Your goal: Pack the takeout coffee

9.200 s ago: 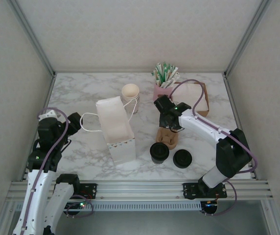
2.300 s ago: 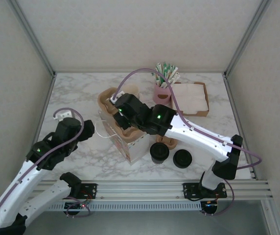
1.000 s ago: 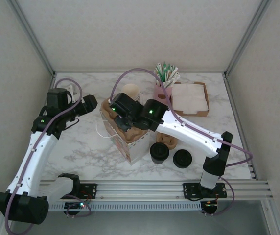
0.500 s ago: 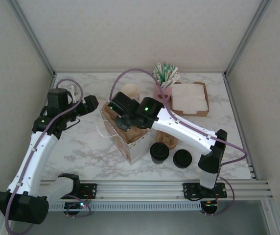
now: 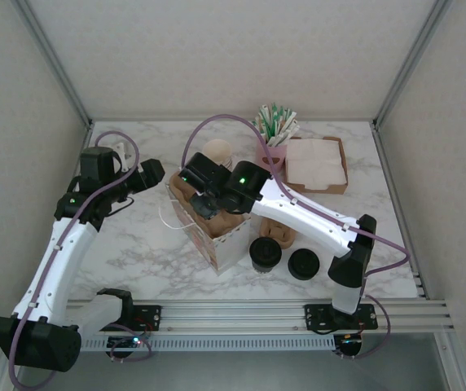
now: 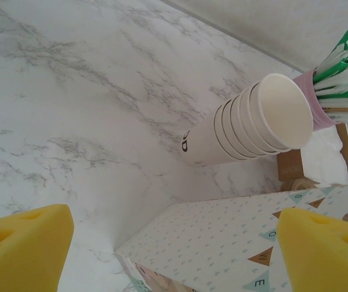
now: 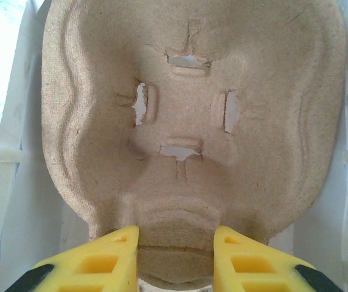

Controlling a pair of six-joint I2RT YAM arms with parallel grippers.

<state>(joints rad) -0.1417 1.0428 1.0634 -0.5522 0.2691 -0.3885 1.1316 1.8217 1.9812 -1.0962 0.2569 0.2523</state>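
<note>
Noted white marble with grey veining on the table (image 5: 135,236). Logged the paper bag (image 6: 222,243) as white, finely dotted, strung with teal and tan bunting triangles. Found the pulp cup carrier (image 7: 192,121) plain tan-brown, unprinted. Recorded cream on the stacked paper cups (image 6: 253,121), plus a dark printed mark on the side. Saw a pink holder (image 6: 317,103) of green-and-white sticks (image 5: 275,122). Marked white napkins (image 5: 314,161) in a brown tray (image 5: 327,189). Put down black for the takeout coffee (image 5: 265,254) lid and the loose lid (image 5: 304,263). Registered yellow pads (image 6: 22,243) on the left gripper (image 6: 174,252), yellow fingers (image 7: 95,261) on the right gripper (image 7: 175,255).
</note>
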